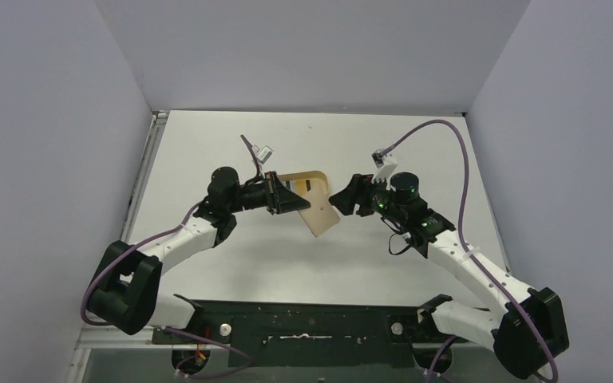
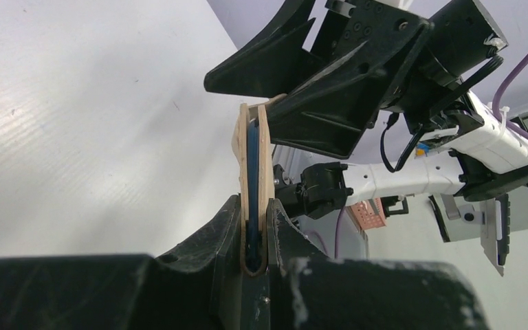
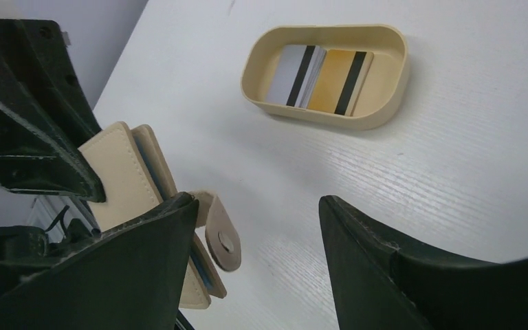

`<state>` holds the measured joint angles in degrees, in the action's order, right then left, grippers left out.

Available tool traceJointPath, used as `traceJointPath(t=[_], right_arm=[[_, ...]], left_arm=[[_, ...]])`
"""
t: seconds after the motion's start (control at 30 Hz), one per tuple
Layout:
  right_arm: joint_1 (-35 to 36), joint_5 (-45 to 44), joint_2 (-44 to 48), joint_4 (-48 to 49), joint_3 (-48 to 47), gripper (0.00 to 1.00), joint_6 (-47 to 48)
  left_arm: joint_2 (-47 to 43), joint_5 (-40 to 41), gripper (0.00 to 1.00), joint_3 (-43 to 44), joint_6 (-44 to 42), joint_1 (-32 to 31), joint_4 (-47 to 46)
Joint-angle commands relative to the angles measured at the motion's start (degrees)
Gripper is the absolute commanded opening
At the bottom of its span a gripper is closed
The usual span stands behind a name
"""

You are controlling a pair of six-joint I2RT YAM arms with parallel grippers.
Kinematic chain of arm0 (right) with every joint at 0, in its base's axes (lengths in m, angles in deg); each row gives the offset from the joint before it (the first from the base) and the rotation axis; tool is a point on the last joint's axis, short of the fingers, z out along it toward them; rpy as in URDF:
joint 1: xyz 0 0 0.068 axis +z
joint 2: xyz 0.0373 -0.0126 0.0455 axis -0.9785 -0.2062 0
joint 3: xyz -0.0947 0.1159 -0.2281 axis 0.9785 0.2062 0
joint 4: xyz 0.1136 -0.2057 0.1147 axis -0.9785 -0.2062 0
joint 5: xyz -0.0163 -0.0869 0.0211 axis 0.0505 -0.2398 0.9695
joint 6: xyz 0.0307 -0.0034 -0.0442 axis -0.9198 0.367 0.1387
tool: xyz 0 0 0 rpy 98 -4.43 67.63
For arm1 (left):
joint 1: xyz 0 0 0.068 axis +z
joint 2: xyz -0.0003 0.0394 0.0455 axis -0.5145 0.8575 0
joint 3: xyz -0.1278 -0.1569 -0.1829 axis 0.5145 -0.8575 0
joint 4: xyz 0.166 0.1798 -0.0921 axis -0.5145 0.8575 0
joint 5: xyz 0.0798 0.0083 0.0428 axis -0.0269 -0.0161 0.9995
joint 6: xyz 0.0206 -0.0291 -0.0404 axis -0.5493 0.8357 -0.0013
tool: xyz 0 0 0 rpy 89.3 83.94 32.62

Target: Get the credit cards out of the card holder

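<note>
My left gripper [image 1: 286,198] is shut on the tan card holder [image 1: 320,215] and holds it off the table. In the left wrist view the card holder [image 2: 262,158] stands edge-on between my fingers [image 2: 228,227], with a blue card edge [image 2: 253,155] showing inside it. My right gripper [image 1: 340,199] is open at the holder's free end. In the right wrist view the holder [image 3: 120,175] lies against my left finger [image 3: 151,268]. Its strap tab with the snap [image 3: 223,237] hangs in the gap of the right gripper [image 3: 258,206]. A pale blue card edge [image 3: 200,267] peeks out.
A tan oval tray [image 3: 385,93] sits on the white table beyond the holder, also seen from above [image 1: 317,176]. It holds a whitish card [image 3: 289,72] and a yellow card [image 3: 330,79], both with a black stripe. Grey walls close in the back and sides.
</note>
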<state>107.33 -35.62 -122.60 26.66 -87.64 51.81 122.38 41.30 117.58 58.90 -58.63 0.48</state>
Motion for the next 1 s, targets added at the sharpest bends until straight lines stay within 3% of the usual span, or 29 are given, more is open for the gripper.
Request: traceJointPath(t=[0.0, 0.2, 0.53, 0.97], right_arm=[[-2.1, 8.7, 2.6, 9.6, 1.3, 0.68, -2.4], [-2.2, 15.9, -0.4, 13.7, 1.8, 0.72, -4.5], [-2.9, 12.6, -0.1, 17.6, 4.3, 0.68, -7.0], [-7.1, 9.0, 1.6, 35.6, 11.1, 0.56, -17.3]], left_arm=[[1.1, -2.6, 0.0, 2.3, -0.9, 0.6, -5.6], [4.5, -4.2, 0.0, 1.0, 4.1, 1.9, -16.1], [13.4, -8.7, 0.0, 1.1, 21.6, 2.6, -43.4], [12.9, -12.2, 0.0, 1.4, 21.3, 2.4, -43.7]])
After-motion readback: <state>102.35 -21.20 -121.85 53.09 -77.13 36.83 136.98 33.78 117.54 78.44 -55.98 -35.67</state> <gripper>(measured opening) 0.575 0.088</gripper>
